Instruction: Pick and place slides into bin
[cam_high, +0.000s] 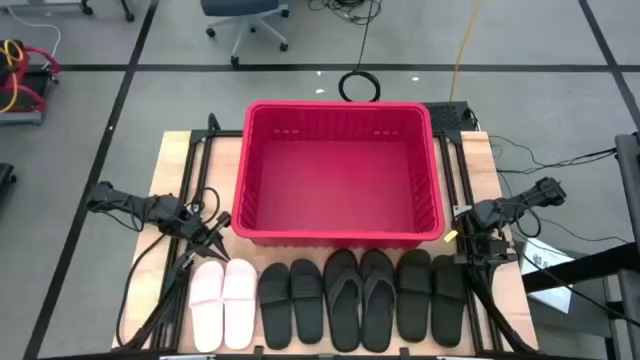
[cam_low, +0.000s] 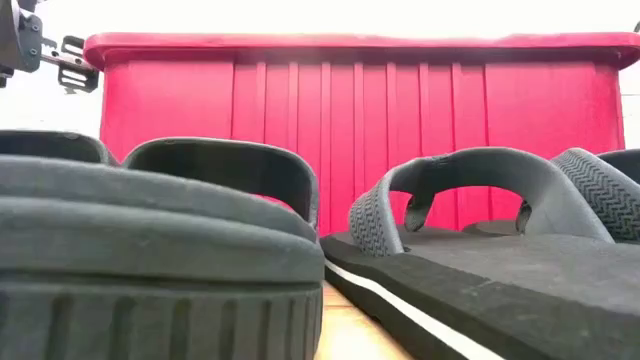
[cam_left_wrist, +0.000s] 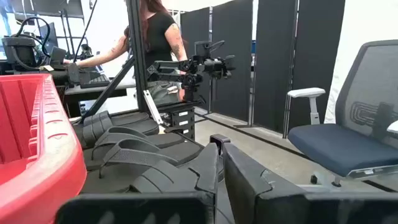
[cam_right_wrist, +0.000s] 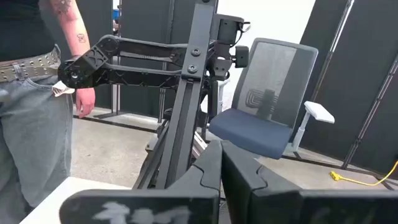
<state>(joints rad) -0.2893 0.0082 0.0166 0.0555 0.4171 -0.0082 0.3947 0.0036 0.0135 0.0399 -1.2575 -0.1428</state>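
Grey floor marked with dark tape lines surrounds a wooden bench (cam_high: 172, 150) that carries everything. Nothing is done yet, by my reading: the red bin (cam_high: 340, 232), at the far middle of the bench, holds no slides, and all eight lie in a row along the near edge. Counted from the left: one pale pink pair (cam_high: 223, 302), one black wide-strap pair (cam_high: 292, 302), one black thong pair (cam_high: 360, 298), and a second black wide-strap pair (cam_high: 432, 296). The left gripper (cam_high: 219, 236) hovers just beyond the pink pair, almost closed and empty. The right gripper (cam_high: 470, 250) waits at the right end of the row, closed and empty.
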